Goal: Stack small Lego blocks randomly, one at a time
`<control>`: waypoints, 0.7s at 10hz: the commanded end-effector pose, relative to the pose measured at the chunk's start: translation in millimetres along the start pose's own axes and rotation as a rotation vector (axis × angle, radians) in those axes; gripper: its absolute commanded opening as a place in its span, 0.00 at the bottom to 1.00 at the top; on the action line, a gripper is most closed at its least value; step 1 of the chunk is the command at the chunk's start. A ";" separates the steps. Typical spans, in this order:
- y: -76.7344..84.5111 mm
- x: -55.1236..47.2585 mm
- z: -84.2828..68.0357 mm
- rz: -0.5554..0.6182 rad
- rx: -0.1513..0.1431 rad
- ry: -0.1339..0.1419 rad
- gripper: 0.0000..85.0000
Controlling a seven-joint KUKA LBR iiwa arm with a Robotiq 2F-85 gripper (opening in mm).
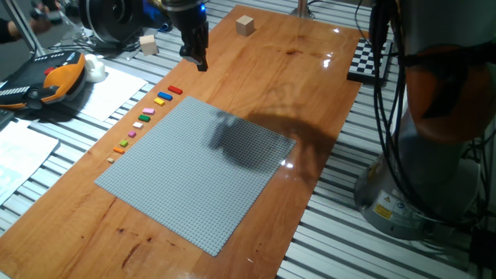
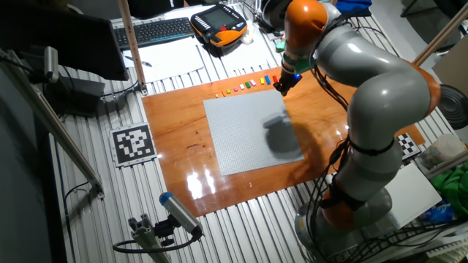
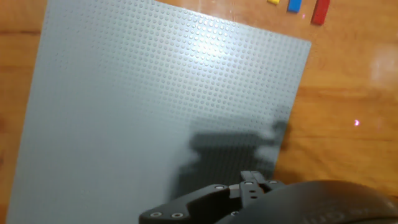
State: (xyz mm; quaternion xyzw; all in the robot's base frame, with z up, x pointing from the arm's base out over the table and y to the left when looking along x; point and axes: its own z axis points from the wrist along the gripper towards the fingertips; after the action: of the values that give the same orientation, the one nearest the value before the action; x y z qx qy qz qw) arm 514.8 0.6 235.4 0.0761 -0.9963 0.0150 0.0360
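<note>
The small Lego blocks lie in a row on the wood along the far-left edge of the grey studded baseplate point(image 1: 194, 167). From the far end they run red point(image 1: 174, 90), blue and yellow point(image 1: 162, 98), pink point(image 1: 146, 113), then smaller green and orange ones point(image 1: 122, 145). The other fixed view shows the same row point(image 2: 245, 86). My gripper point(image 1: 199, 62) hangs above the wood just beyond the red block, near the plate's far corner, and nothing shows between its fingers. In the hand view, red point(image 3: 321, 11), blue point(image 3: 295, 6) and yellow point(image 3: 273, 2) blocks sit at the top edge. The fingertips are too dark to separate.
Two tan wooden cubes point(image 1: 246, 25) point(image 1: 149, 44) rest at the far end of the table. A teach pendant point(image 1: 46, 81) and papers lie to the left, off the wood. A checkerboard point(image 1: 368, 58) sits at the far right edge. The arm's base point(image 1: 418, 186) stands to the right.
</note>
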 end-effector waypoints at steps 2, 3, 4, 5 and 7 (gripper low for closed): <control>0.1 0.0 -0.4 0.033 0.042 -0.017 0.00; 0.1 0.0 -0.4 0.063 0.042 -0.030 0.00; 0.1 0.0 -0.4 0.075 0.062 -0.026 0.00; 0.1 0.0 -0.4 0.095 0.066 -0.028 0.00; 0.1 0.0 -0.4 0.102 0.052 -0.031 0.00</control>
State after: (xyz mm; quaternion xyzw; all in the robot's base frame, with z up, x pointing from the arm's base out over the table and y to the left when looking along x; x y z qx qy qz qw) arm 516.3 0.0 234.6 0.0282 -0.9985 0.0428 0.0179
